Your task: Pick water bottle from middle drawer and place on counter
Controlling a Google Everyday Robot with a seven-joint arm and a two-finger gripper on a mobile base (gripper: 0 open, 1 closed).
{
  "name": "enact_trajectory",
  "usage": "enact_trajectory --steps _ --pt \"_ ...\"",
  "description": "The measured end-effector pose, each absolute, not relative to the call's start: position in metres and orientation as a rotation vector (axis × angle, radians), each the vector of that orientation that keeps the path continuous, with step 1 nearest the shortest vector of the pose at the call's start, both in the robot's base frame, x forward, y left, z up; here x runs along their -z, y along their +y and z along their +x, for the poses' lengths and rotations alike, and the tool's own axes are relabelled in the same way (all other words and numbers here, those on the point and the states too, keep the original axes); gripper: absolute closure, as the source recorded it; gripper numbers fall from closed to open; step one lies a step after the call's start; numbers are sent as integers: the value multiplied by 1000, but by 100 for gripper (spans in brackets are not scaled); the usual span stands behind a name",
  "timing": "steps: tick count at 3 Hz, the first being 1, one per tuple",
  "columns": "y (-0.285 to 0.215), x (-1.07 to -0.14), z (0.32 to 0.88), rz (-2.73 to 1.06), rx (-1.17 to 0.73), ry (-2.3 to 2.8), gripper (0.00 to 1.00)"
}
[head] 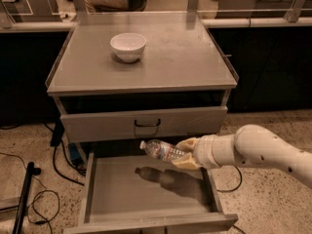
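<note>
The water bottle (161, 150) is a small clear bottle with a white cap pointing left and a dark label band. My gripper (184, 153) is shut on its right end and holds it lying sideways in the air, above the open middle drawer (122, 194). The bottle's shadow lies on the drawer's flat grey bottom. My white arm (253, 150) reaches in from the right. The counter (180, 57) is the grey top of the cabinet, higher up and behind the bottle.
A white bowl (128, 47) stands on the counter's left rear part. A closed drawer front with a black handle (147, 123) is just behind the bottle. Cables (58, 165) and a black pole (22, 199) lie on the floor at left.
</note>
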State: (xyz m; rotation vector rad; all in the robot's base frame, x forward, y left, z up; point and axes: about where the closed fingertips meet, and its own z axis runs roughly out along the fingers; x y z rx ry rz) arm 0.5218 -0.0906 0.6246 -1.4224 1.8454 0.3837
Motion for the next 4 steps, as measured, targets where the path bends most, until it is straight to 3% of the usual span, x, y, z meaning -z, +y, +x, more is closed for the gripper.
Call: enact_trajectory --steps 2,4 --pt "-122 -739 550 -1457 -224 1897 100" --pt "-119 -755 560 -1474 -195 1867 100"
